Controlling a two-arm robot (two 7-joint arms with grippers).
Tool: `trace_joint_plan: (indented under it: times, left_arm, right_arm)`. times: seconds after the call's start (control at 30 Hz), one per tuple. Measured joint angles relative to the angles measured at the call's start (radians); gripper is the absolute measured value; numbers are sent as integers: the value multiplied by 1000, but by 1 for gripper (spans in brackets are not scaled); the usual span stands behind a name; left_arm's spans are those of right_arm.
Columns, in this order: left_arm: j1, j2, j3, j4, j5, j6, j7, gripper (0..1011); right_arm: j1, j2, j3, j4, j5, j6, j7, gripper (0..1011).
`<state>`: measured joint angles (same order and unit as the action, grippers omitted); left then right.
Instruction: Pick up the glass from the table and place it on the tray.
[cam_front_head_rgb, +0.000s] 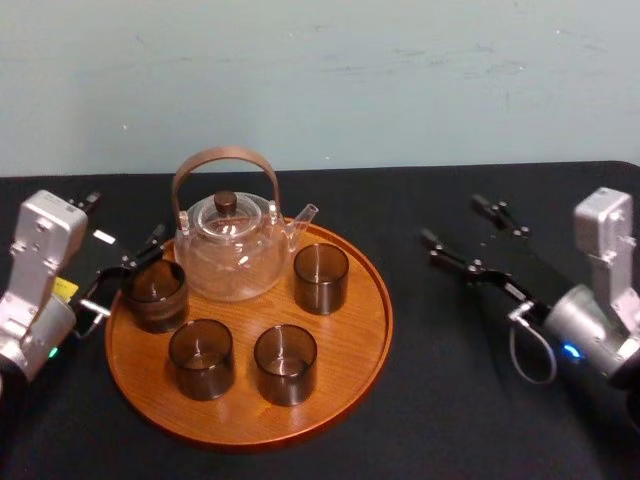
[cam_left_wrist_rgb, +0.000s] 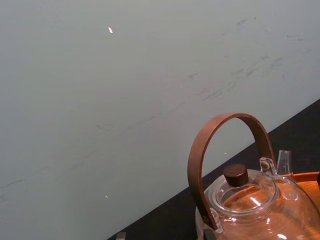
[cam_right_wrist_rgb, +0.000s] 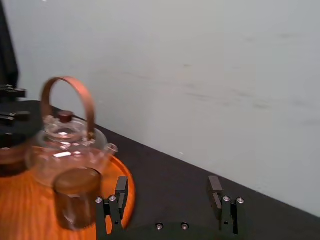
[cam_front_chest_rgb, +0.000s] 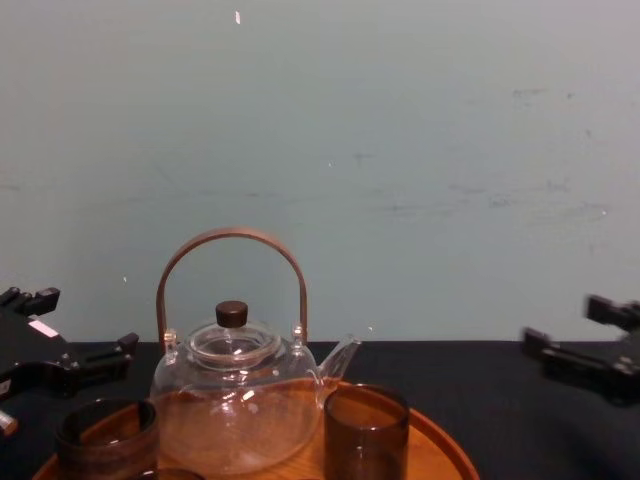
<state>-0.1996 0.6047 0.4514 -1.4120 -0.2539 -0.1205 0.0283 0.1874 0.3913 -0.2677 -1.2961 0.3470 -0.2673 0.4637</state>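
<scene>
Several smoky brown glasses stand upright on the round wooden tray (cam_front_head_rgb: 370, 330). The leftmost glass (cam_front_head_rgb: 155, 295) sits at the tray's left rim, beside the glass teapot (cam_front_head_rgb: 230, 250). My left gripper (cam_front_head_rgb: 120, 225) hovers open just left of and above that glass (cam_front_chest_rgb: 105, 435), with nothing between its fingers (cam_front_chest_rgb: 105, 355). Out over the black table to the right of the tray, my right gripper (cam_front_head_rgb: 468, 232) is open and empty. In the right wrist view its fingers (cam_right_wrist_rgb: 120, 192) stand wide apart, with a glass (cam_right_wrist_rgb: 75, 197) and the tray (cam_right_wrist_rgb: 30, 210) off to one side.
The teapot (cam_left_wrist_rgb: 250, 200) has a tall brown arched handle (cam_front_chest_rgb: 230, 240) rising above the glasses. Black cloth covers the table (cam_front_head_rgb: 480, 400), which ends against a pale wall behind. Bare cloth lies between the tray and the right gripper.
</scene>
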Motion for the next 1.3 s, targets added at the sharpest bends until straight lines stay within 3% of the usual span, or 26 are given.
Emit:
trace_joint_plan:
  times: [0.2, 0.37, 1.3]
  left_arm:
    - [0, 0, 0, 0, 0, 0, 0, 1001]
    - [0, 0, 0, 0, 0, 0, 0, 1001]
    - [0, 0, 0, 0, 0, 0, 0, 1001]
  right_arm:
    - [-56, 18, 62, -4, 2, -3, -36, 1002]
    - [-67, 16, 83, 5, -8, -3, -52, 1002]
    - [-67, 18, 80, 5, -6, -3, -49, 1002]
